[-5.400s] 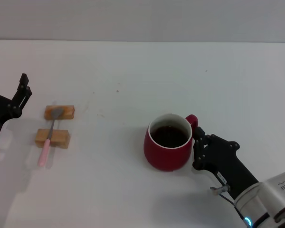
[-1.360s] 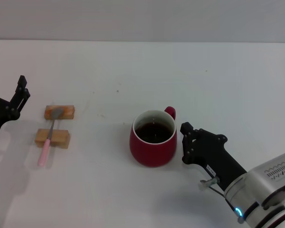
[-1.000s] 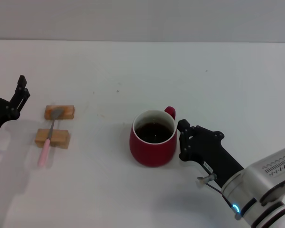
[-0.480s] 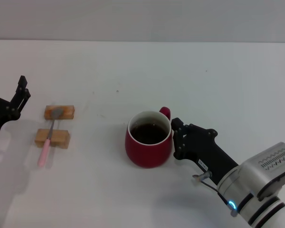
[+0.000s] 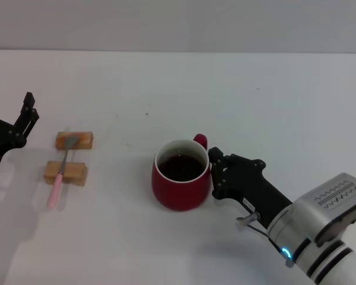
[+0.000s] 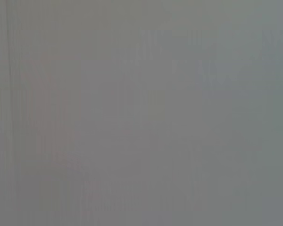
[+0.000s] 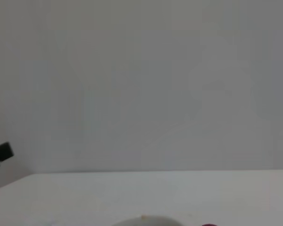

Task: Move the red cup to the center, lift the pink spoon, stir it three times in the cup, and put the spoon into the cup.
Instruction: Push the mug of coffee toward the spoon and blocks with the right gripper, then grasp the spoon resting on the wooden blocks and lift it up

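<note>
Right hand (image 5: 214,173), grip unclear, touches the red cup (image 5: 179,184) of dark liquid.

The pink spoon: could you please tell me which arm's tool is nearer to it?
Left. The left tool waits just beyond the pink spoon at the table's left edge; the right tool sits against the red cup, far across the table.

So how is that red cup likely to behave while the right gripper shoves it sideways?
The red cup looks squat and wide-based, so it should probably slide rather than tip. It holds dark liquid fairly near the rim, so a jerky push could slop some out. The right gripper bears against the side by the handle, which may turn the cup slightly.
</note>
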`<control>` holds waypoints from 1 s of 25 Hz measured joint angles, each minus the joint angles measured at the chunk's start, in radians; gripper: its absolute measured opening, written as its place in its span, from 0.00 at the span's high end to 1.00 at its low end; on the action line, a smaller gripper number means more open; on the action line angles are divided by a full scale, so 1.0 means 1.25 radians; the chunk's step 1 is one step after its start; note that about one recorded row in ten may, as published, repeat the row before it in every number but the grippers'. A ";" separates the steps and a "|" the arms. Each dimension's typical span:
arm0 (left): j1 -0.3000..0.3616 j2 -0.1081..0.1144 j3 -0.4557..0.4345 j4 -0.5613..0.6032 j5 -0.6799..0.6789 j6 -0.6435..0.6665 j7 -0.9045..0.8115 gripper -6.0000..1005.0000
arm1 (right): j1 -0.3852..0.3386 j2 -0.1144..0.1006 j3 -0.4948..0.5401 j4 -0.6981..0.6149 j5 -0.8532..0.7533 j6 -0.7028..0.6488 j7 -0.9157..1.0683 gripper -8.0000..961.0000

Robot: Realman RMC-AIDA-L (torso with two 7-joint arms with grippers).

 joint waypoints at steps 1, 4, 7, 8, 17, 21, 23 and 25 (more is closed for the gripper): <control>-0.001 0.000 0.000 0.000 0.000 0.000 0.000 0.16 | 0.003 0.000 0.001 -0.001 -0.005 0.007 0.001 0.99; -0.002 0.000 0.000 0.000 0.000 0.000 0.000 0.16 | 0.001 0.000 0.008 -0.007 -0.010 0.012 0.003 0.99; -0.003 0.000 0.000 0.000 0.000 0.001 0.000 0.16 | -0.011 -0.001 0.021 -0.012 -0.011 0.000 0.003 0.99; -0.003 0.000 0.000 0.000 0.000 0.002 0.000 0.16 | -0.017 -0.002 0.026 -0.015 -0.011 -0.004 0.003 0.99; -0.005 0.000 0.000 0.001 0.000 0.003 0.000 0.16 | -0.072 -0.002 0.059 -0.059 -0.006 -0.071 0.000 0.99; -0.006 0.000 0.000 0.001 0.002 -0.001 0.000 0.16 | -0.114 -0.002 0.097 -0.106 -0.005 -0.124 -0.004 0.99; -0.009 0.000 0.003 0.000 0.003 -0.002 0.000 0.16 | -0.143 -0.002 0.130 -0.129 -0.004 -0.171 -0.016 0.99; -0.013 0.000 0.004 0.000 0.004 -0.002 0.000 0.16 | -0.176 -0.004 0.172 -0.141 -0.004 -0.229 -0.061 0.99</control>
